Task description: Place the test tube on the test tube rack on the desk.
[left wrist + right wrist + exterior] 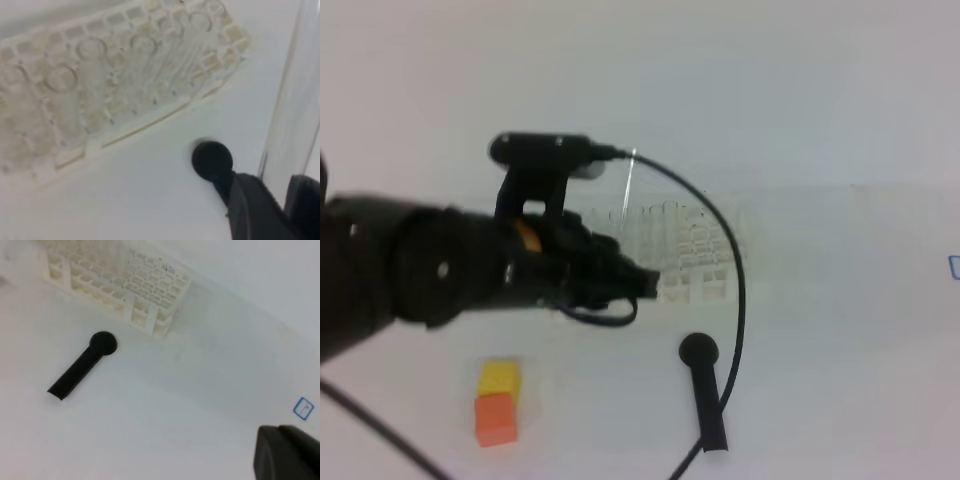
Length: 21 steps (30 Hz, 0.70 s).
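Observation:
The test tube (628,188) is a thin clear glass line rising nearly upright in front of the white lattice test tube rack (692,250). My left gripper (642,281) is shut on its lower part, at the rack's near left side above the desk (820,380). In the left wrist view the test tube (294,105) runs up the right edge from between the black fingers (250,212), with the rack (115,85) to the upper left. My right gripper (287,452) is shut on nothing, off to the right of the rack (125,280).
A black round-headed stick tool (706,392) lies in front of the rack, its head (212,160) close by the left fingers. A yellow cube (500,378) and an orange cube (496,420) sit at the front left. A black cable (735,300) loops over the rack. A small blue mark (303,408) lies on the right.

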{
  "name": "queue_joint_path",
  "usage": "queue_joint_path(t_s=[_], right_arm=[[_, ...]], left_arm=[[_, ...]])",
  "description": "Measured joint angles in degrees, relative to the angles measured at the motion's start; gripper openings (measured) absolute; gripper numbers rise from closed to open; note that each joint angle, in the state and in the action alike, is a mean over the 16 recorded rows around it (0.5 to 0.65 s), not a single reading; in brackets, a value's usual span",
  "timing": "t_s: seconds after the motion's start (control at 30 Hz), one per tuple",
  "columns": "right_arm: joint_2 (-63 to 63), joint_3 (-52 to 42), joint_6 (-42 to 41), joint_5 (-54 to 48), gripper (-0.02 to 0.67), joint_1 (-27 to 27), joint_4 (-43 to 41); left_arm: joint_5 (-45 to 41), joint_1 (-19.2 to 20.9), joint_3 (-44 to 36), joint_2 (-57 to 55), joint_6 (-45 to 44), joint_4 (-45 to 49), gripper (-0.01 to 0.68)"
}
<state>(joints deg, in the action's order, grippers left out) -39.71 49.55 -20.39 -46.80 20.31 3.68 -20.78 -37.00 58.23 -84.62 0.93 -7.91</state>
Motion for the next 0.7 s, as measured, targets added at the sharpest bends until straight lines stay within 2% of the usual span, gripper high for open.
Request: queue_joint_path(t_s=[0.17, 0.3, 0.4, 0.5, 0.6, 0.7], right_arm=[[0.00, -0.52, -5.05, 0.69, -0.001, 0.14, 2.39], [-0.01, -1.97, -9.62, 2.79, -0.001, 0.14, 4.81], [-0.03, -3.71, -13.66, 5.18, -0.001, 0.14, 7.68], [-0.05, -5.83, -19.36, 8.11, -0.001, 0.14, 12.75], [-0.07, -8.10, -27.97, 10.90, -0.001, 0.14, 21.34], [-0.26, -10.17, -38.87, 13.10, -0.001, 0.14, 33.34]], left_arm=[[16.06, -2.73, -11.36, 5.16, -7.33, -6.02, -0.001], [28.80, -5.38, -20.43, 8.70, -7.09, -5.35, -0.001], [37.81, -7.02, -26.01, 10.92, -2.24, 0.13, 0.006], [45.49, -7.85, -30.02, 12.53, 6.03, 9.44, 0.006], [51.27, -7.73, -32.64, 13.35, 15.38, 19.81, 0.006], [56.30, -6.93, -34.24, 13.56, 23.66, 28.90, 0.020]])
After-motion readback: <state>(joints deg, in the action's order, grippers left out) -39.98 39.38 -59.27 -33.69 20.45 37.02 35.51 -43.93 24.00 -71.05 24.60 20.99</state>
